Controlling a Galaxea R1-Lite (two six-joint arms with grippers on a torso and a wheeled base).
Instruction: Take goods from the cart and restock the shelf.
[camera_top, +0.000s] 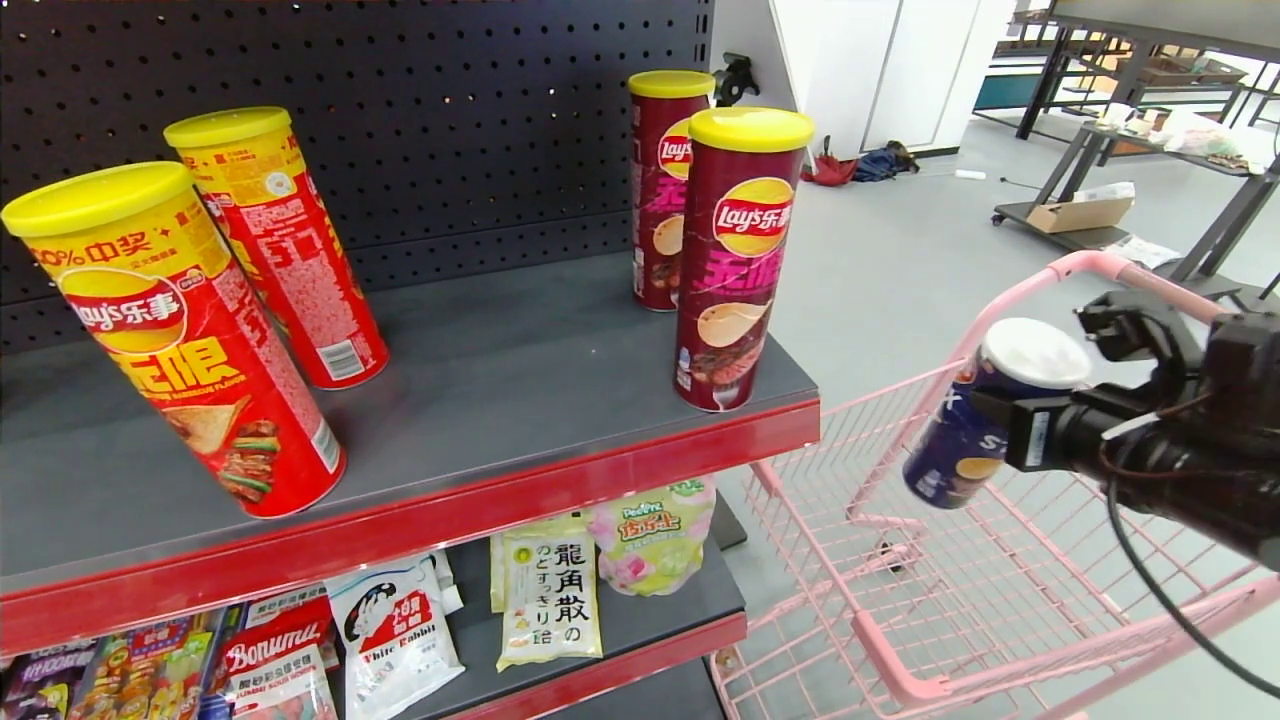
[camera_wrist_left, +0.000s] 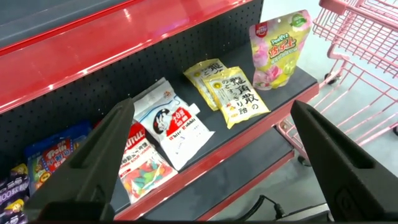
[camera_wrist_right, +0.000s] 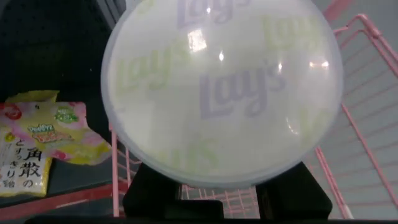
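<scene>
Right gripper (camera_top: 1060, 380): clamped across the top of the blue can (camera_top: 955, 440), one finger on each side just under the white lid (camera_wrist_right: 221, 90).
Blue can: held in the air, tilted with its lid up and its base dropped toward the shelf side; it hangs over the cart basket, apart from the wires.
Left gripper (camera_wrist_left: 212, 107): fingers spread wide with nothing between them, facing the lower shelf (camera_wrist_left: 292, 78) and its snack bags (camera_wrist_left: 239, 93).
Cart (camera_top: 1085, 262): pink wire, open on top, standing just beside the end of the shelving.
Top shelf (camera_top: 520, 370): grey deck with a red front lip (camera_top: 560, 470); its right corner ends near the cart rim.
Red cans (camera_top: 185, 340): two upright at the left, the nearer one close to the lip.
Maroon cans (camera_top: 740, 260): two upright at the right end, the nearer one almost at the lip and corner.
Open room: a wide bare strip of deck between the red and maroon pairs, running back to the pegboard (camera_top: 450, 120).
Floor (camera_top: 900, 250): bare grey past the shelf end, with tables well beyond.
</scene>
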